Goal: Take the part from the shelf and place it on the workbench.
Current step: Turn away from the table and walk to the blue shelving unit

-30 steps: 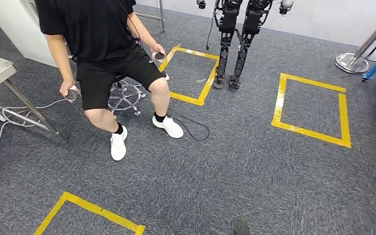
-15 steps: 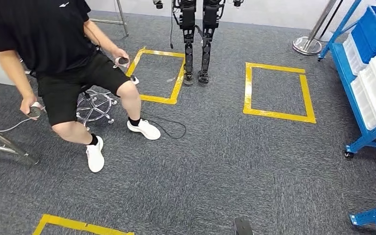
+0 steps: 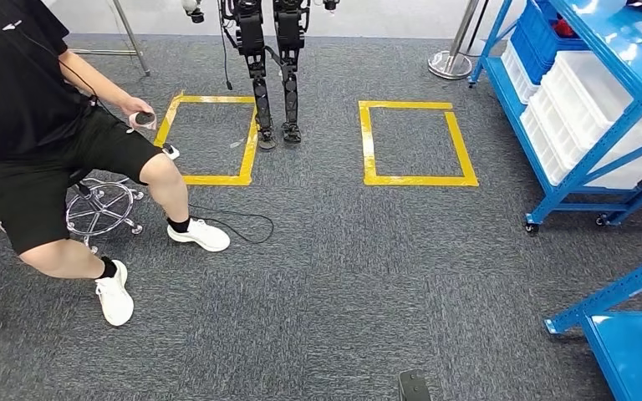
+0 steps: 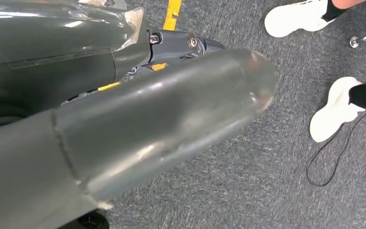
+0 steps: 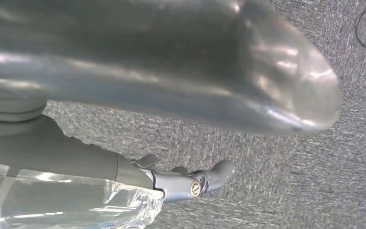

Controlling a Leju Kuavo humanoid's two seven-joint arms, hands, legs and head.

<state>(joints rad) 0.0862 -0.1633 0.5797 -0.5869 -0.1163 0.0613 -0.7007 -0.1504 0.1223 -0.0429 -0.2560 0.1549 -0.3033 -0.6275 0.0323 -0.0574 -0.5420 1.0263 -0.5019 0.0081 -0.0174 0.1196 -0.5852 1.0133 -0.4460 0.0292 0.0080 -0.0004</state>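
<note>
Part-picking has not begun, as far as these views tell. The part itself cannot be singled out. It should lie somewhere on the blue shelf (image 3: 610, 142) that runs down the right edge of the head view, but the white bins (image 3: 585, 100) and the darker blue bins (image 3: 543, 33) at upper right are seen at too steep an angle to read what they hold. A red patch at the far upper right corner is too small to name.

Neither hand carries anything. In the left wrist view the left hand (image 4: 133, 124) hangs over the carpet, its thick grey thumb lying across the frame and the darker fingers (image 4: 190, 44) beside it with a narrow gap between, closed on nothing. In the right wrist view the right hand (image 5: 138, 81) hangs the same way, with carpet plain between the thumb and the fingers (image 5: 205, 179), so they stand apart and bare.

By my reading every step is left: close on the shelf, find and grasp the part, carry it to the workbench and set it down.

Grey carpet (image 3: 368, 284) lies between the robot and the shelf, marked at upper centre by a yellow tape square (image 3: 366, 142). A second blue rack (image 3: 627, 351) juts in at lower right. Another robot's legs (image 3: 272, 75) stand at top centre. At left a person (image 3: 25, 109) in black sits on a stool (image 3: 100, 209), holding a small controller (image 3: 144, 119).
</note>
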